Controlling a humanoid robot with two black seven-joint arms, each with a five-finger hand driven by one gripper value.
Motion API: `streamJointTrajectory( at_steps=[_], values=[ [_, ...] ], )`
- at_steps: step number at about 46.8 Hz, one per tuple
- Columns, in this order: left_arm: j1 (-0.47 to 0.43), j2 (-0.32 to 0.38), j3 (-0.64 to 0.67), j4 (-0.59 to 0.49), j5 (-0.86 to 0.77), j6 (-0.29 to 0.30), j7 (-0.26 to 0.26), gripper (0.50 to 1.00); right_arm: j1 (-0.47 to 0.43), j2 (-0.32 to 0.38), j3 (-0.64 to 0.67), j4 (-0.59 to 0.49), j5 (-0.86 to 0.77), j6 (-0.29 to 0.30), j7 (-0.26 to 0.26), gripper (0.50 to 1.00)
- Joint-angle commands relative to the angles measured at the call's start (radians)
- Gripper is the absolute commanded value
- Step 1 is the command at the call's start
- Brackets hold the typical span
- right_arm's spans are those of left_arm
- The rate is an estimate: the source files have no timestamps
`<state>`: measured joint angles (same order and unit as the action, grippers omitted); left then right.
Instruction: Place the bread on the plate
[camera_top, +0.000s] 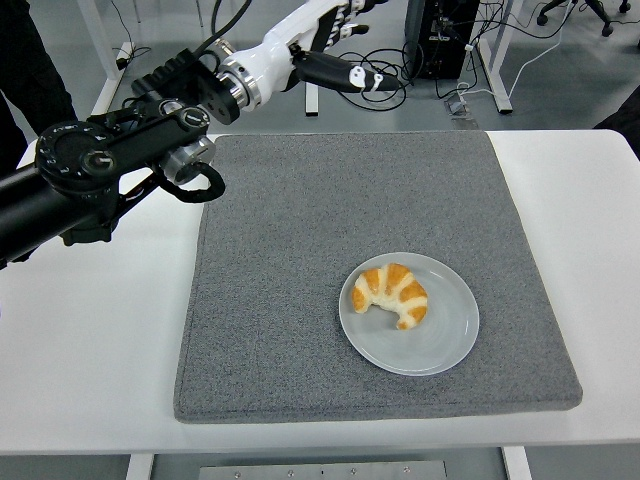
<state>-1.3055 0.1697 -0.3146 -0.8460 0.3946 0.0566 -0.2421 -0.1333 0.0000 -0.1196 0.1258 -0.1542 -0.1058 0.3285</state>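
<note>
Head view: the white bench (90, 380) fills the lower frame, its near edge running along the bottom. A grey mat (300, 250) covers the middle of it, leaving bare white strips at the left and right sides and a narrow one along the bottom. Most of the mat lies open; only its lower right part is taken.

There the plate (440, 345) sits on the mat, round and pale grey, wholly inside the mat's edges and nearer the bottom edge than the top. The bread (392, 294) lies on the plate's upper left part. It is a croissant, golden orange with paler bands, curved, its tips pointing downward. Nothing touches it.

The left arm (100, 170) comes in from the left edge, black and bulky, and slopes up over the mat's upper left corner toward the top of the frame. Its white left hand (320, 40) is at the top centre, well apart from the plate, raised above the floor behind the bench. The fingers (345, 75) are stretched out and hold nothing; their far tips are cut off by the top edge.

Behind the bench, cables (365, 80) lie coiled on the grey floor beside white bench legs (312, 60). A dark-clothed person (35, 70) stands at the upper left.
</note>
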Motion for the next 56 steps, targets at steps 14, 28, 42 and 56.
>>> streamJointTrajectory(
  at_steps=[14,28,42,56],
  values=[
    [0.034,-0.163,-0.064,0.354,-0.276,-0.049,0.103,0.977,0.0,0.0,0.0,0.0,0.001,0.0,0.0,1.0],
    [0.054,-0.17,-0.184,0.424,-0.362,-0.086,0.138,0.977,-0.003,0.0,-0.003,0.012,0.001,0.005,0.0,1.0],
    [0.092,-0.17,-0.207,0.475,-0.402,-0.109,0.182,0.977,-0.045,0.0,-0.003,0.011,0.001,0.003,0.0,1.0],
    [0.132,-0.17,-0.241,0.478,-0.474,-0.121,0.202,0.977,-0.054,0.0,-0.005,0.011,0.001,-0.002,-0.002,1.0]
  ],
)
